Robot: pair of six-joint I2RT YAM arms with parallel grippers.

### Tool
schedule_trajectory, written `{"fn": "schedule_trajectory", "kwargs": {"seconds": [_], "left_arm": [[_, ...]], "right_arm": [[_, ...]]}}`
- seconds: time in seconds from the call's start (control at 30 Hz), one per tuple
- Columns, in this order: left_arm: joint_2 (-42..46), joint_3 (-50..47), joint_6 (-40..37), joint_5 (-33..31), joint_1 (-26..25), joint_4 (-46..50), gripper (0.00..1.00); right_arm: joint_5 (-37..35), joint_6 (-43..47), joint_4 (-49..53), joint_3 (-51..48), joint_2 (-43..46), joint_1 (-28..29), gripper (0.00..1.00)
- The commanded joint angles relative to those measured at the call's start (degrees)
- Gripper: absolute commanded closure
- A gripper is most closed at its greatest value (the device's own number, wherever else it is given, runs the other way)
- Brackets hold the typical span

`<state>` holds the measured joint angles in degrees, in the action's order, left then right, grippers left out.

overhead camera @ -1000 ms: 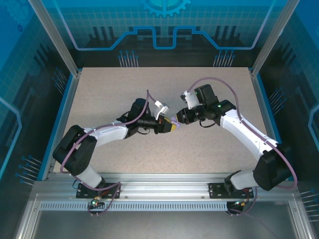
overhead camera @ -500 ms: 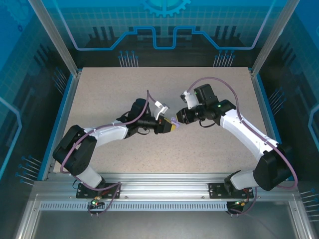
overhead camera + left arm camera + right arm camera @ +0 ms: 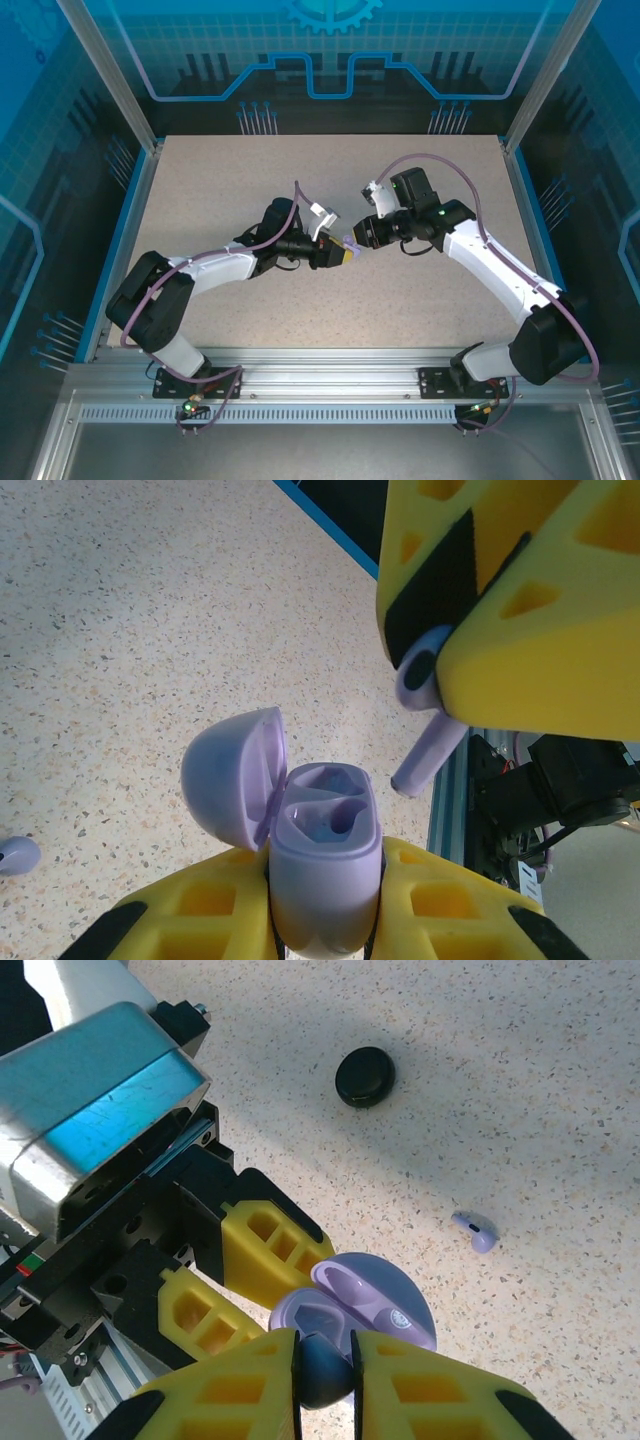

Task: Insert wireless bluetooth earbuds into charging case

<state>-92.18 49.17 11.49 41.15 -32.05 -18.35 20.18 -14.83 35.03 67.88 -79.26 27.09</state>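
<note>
**Lavender earbud held stem-first beside the open case**

Nearest the left wrist camera, the left pincer (image 3: 325, 915) is closed tight on the lavender charging case (image 3: 325, 865), with one yellow finger on each side of its body. The case's mouth is turned toward that camera and two wells show inside. Its lid (image 3: 232, 780) is swung open to the left in this view, on the side away from the earbud.

Just above and to the right, the right pincer (image 3: 428, 660) clamps the head of a lavender earbud (image 3: 432, 742). The earbud's long axis runs along its stem, slanting down and left from the clamped head. The stem's free end points toward the case and sits just beside its rim, with a thin strip of tabletop (image 3: 120, 610) showing between them. From the right wrist camera the earbud lines up over the case's mouth. From above, the two pincers meet tip to tip near the middle of the tabletop.

Beyond them, a second lavender earbud (image 3: 475, 1230) lies on the tabletop, near the case but apart from it. Farther off, a black round case (image 3: 365, 1077) lies flat and closed, well apart from the rest.
</note>
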Motion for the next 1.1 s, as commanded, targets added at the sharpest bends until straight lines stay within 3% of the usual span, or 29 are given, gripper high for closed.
{"fn": "schedule_trajectory", "kwargs": {"seconds": [0.0,0.5,1.07], "left_arm": [[1.71,1.70,-1.03,0.50,-0.27,-1.17,0.93],[2.85,0.76,0.51,2.80,-0.26,-5.73,0.94],[1.82,1.53,-0.94,2.01,-0.38,-2.62,0.94]], "right_arm": [[1.38,-0.46,-0.22,1.13,0.57,0.66,0.80],[0.76,-0.02,-0.13,1.03,0.23,0.68,0.80],[0.77,-1.78,-1.66,1.73,1.78,0.15,0.81]]}}
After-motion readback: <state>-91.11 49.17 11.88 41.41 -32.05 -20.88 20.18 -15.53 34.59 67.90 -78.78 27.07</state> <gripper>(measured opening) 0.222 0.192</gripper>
